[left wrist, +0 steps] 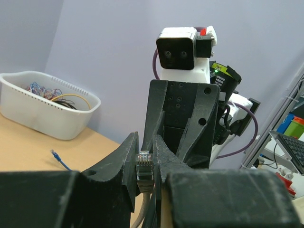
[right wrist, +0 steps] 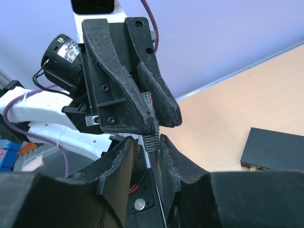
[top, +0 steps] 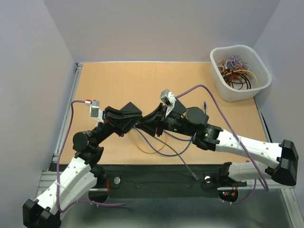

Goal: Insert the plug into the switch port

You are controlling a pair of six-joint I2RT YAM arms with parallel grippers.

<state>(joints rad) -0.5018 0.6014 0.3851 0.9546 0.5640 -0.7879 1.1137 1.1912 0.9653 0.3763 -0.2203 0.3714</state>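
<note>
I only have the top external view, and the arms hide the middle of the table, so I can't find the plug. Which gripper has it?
Observer: The left gripper has it. The plug sits clamped between its fingers.
Operator: And the right one?
Observer: The right gripper straddles the cable boot just behind the plug. It does not grip yet.
Operator: Where is the switch?
Observer: The black switch lies flat on the table, apart from both grippers.
</note>
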